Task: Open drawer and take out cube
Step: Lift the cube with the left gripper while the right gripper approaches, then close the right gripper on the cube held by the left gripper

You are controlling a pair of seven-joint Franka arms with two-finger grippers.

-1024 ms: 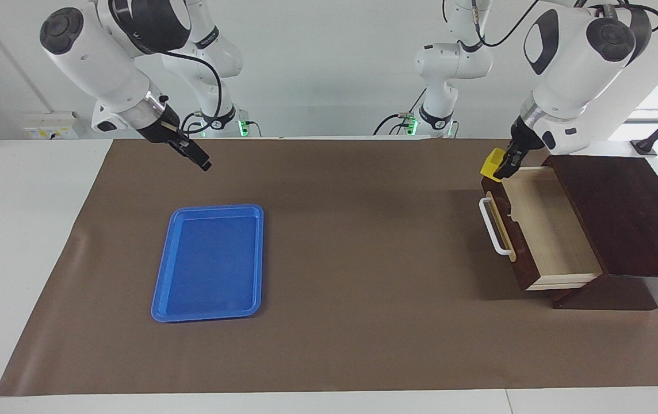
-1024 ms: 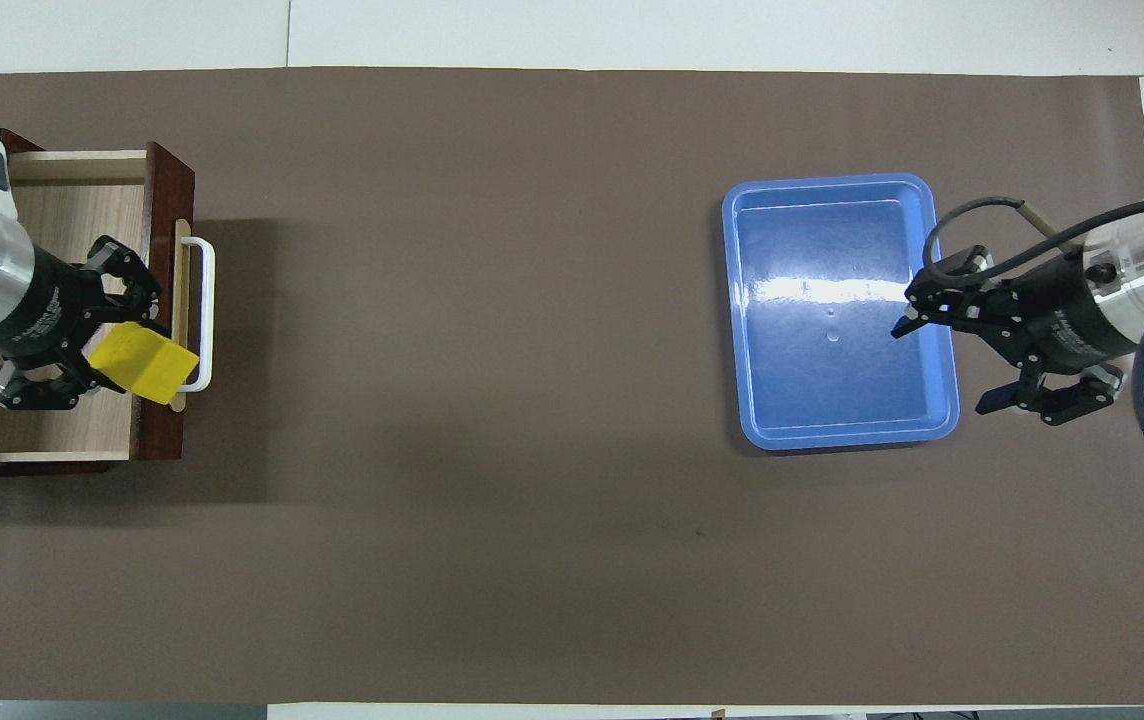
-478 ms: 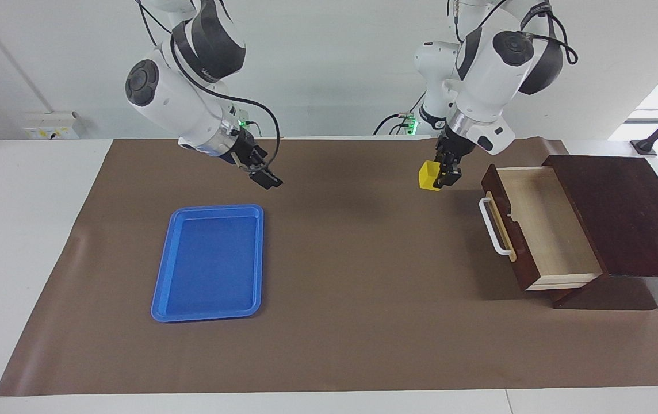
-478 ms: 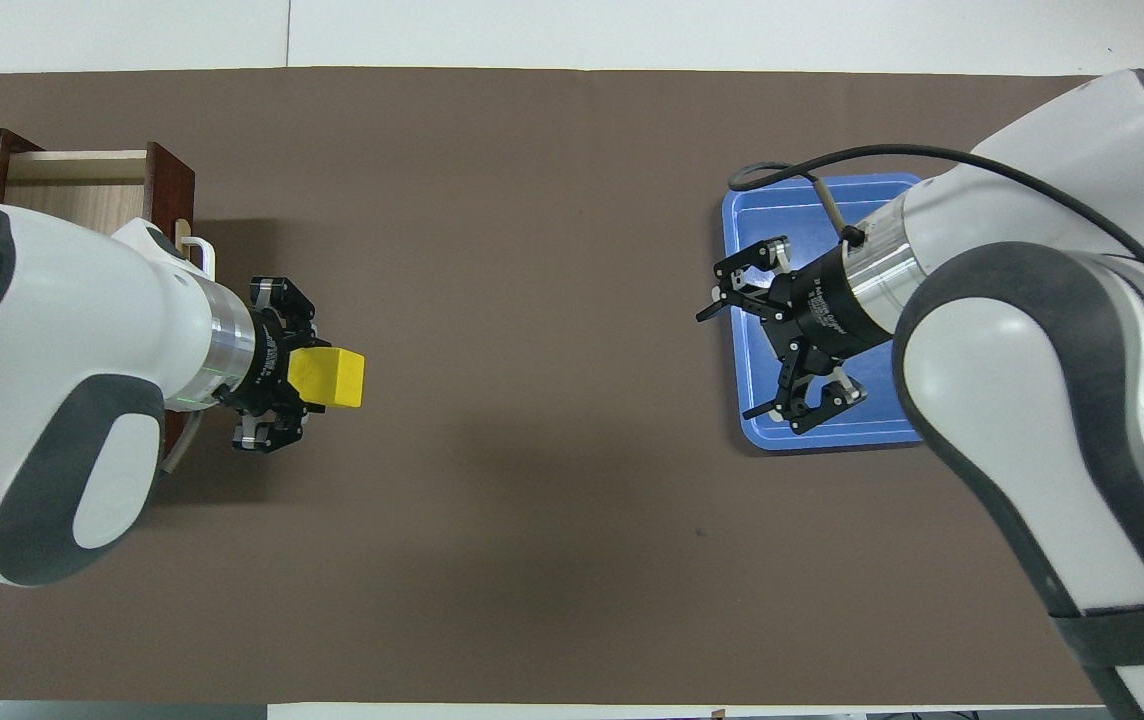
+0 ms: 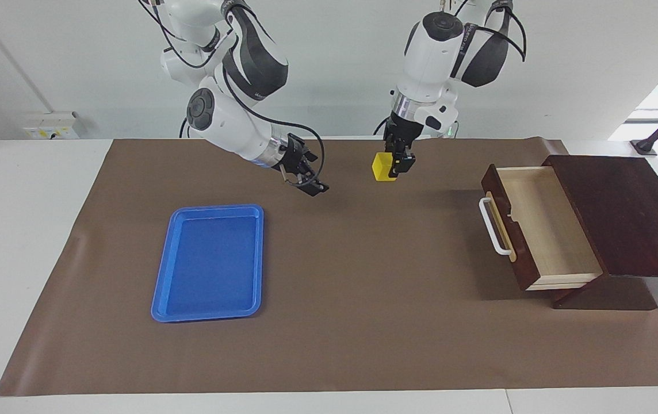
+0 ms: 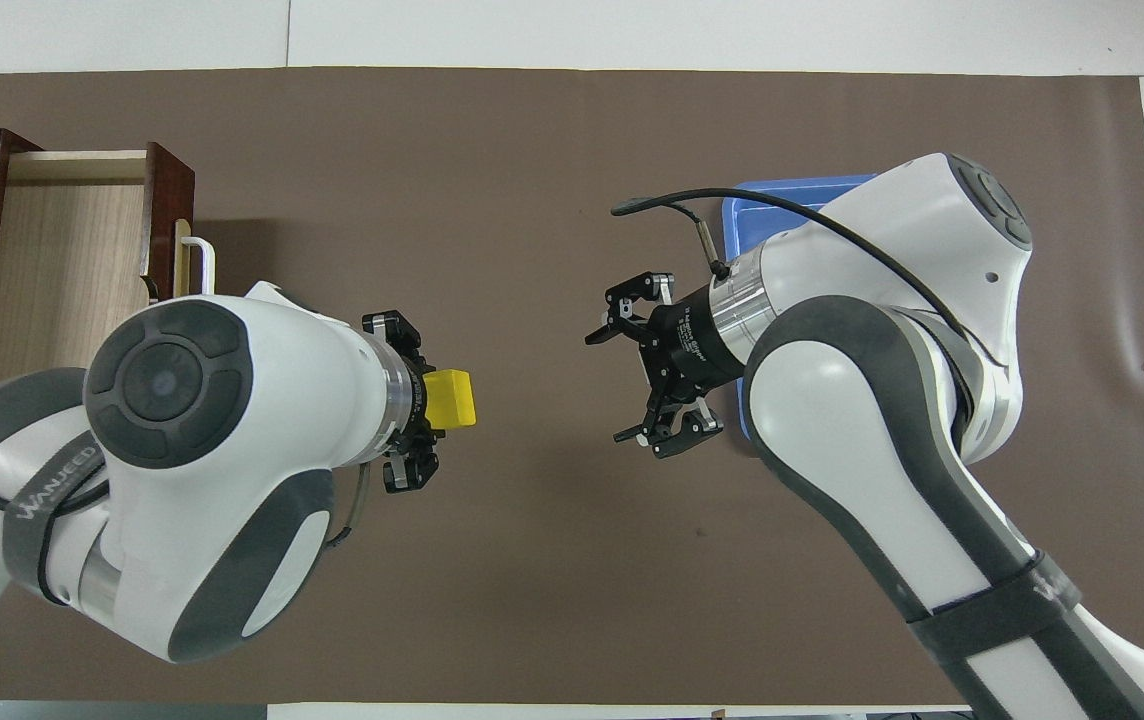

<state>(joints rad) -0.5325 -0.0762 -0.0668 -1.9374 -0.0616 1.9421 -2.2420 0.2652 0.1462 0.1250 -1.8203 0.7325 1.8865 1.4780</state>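
Step in hand: judged a hand-over in the air; cube out of the drawer, the two claws facing each other over the middle of the table.
Left claw (image 5: 397, 163): clamped on the cube, fingers pointing down, over bare brown mat.
Cube (image 5: 383, 167): yellow, in the left claw, clear of the mat, between drawer and blue tray (image 5: 209, 262); it sticks out of the grip on the side toward the right claw.
Right claw (image 6: 632, 382): fingers spread wide, holding nothing, just apart from the cube, over the mat beside the tray.
Drawer (image 5: 539, 227): pulled partly out of the cabinet (image 5: 622, 215) at the left arm's end of the table; pale inside bare, white handle (image 5: 493, 227) toward the table's middle.
Doing it well: right claw should close on the two free faces, square to them, not on a corner; left claw should let go only once the second grip is firm. Both best kept low over the mat, so a slip costs little.
Risk: fingers of the two claws fouling each other on so small a block.
Which way it points: a cube, so no true long axis; faces look roughly level and upright, perhaps slightly turned — hard to tell from above with the wrist in the way.
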